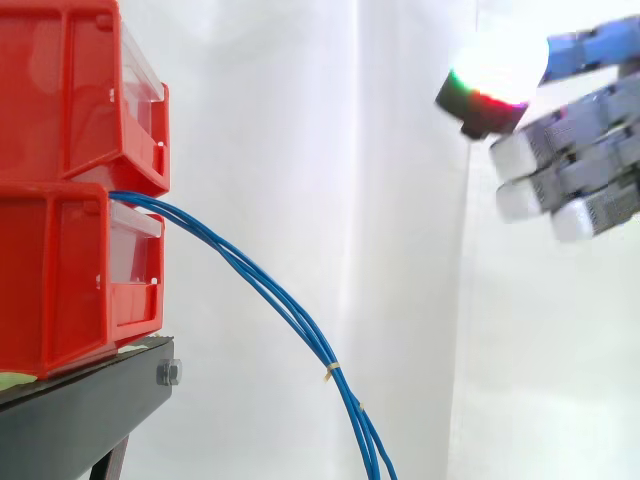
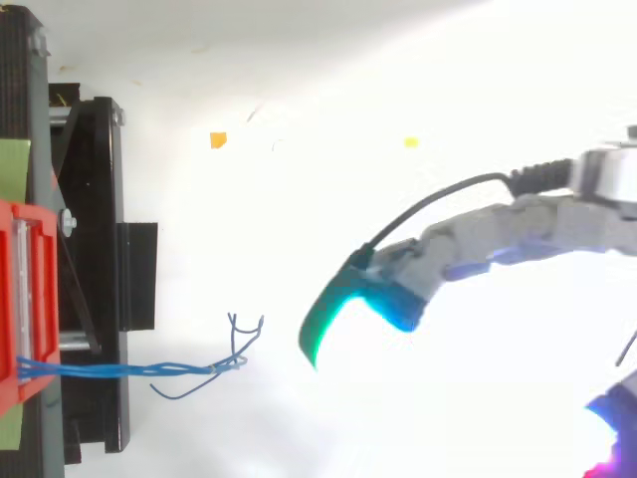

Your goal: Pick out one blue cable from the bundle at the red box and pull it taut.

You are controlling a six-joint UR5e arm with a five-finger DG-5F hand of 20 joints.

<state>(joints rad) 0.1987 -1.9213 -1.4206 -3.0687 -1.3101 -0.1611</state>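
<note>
In the side view the hand (image 1: 585, 165) is cut off by the right edge just past its fingers, and glare washes out one glowing pad (image 1: 495, 65). The blue cables (image 1: 290, 305) run off the bottom edge. Their start inside the lower red bin (image 1: 60, 280) is hidden.

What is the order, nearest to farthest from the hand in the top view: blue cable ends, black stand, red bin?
1. Blue cable ends, just left of the hand.
2. Black stand, further left.
3. Red bin, at the left edge.
</note>
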